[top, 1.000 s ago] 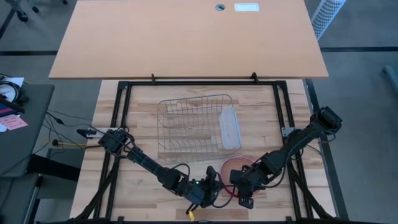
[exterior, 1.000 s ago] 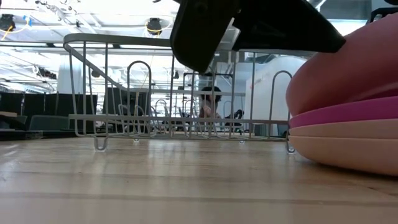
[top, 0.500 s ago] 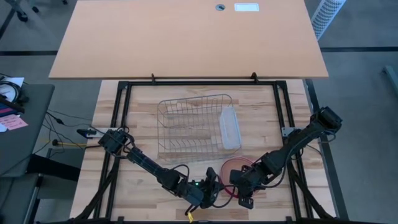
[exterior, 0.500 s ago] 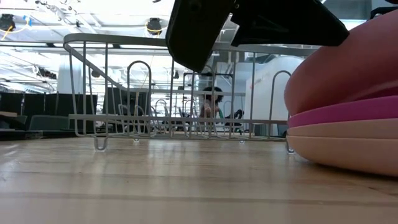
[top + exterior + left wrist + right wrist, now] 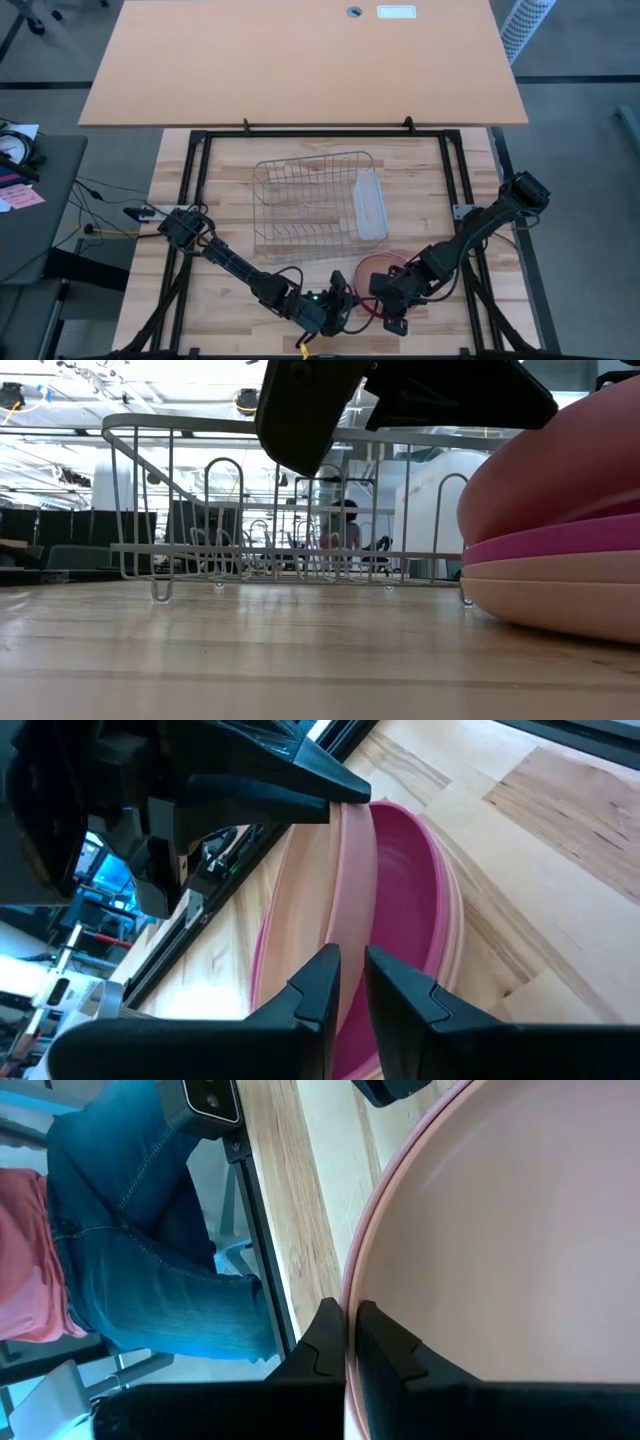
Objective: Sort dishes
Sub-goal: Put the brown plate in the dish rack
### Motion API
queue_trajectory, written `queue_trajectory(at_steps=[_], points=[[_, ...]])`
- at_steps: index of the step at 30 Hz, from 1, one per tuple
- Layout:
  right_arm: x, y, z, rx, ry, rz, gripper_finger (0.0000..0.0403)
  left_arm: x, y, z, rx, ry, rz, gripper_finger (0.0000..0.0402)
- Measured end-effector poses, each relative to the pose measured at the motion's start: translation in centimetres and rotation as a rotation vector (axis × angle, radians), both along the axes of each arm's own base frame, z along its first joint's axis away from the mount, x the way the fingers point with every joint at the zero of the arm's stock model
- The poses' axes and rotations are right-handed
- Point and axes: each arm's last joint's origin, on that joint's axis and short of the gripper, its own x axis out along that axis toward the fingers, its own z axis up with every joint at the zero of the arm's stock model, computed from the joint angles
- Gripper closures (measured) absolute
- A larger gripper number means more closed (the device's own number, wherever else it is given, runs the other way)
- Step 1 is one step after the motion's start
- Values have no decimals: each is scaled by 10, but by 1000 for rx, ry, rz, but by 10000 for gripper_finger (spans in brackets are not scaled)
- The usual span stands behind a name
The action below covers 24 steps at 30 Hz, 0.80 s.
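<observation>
I can read no words, numbers or brand marks anywhere. On the far tabletop (image 5: 300, 62) there is a white label (image 5: 396, 12), but its print is too small for me to make out. The pink note (image 5: 22, 197) on the side desk (image 5: 40, 215) shows no writing I can read. My own arms, the plates (image 5: 560, 550) and the wire rack (image 5: 305, 205) carry no legible markings.
</observation>
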Motion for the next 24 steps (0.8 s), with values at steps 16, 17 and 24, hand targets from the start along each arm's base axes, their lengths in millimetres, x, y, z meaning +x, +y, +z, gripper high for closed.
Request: queue_trajectory(at_steps=[16,17,24], points=[[1,-1,0,-1,-1,-3,391,4,6,0,-58,9,-27,355],[1,-1,0,-1,0,-3,391,5,6,0,-56,9,-27,355],[1,-1,0,-2,-4,1,391,3,4,1,-16,-9,-16,355]])
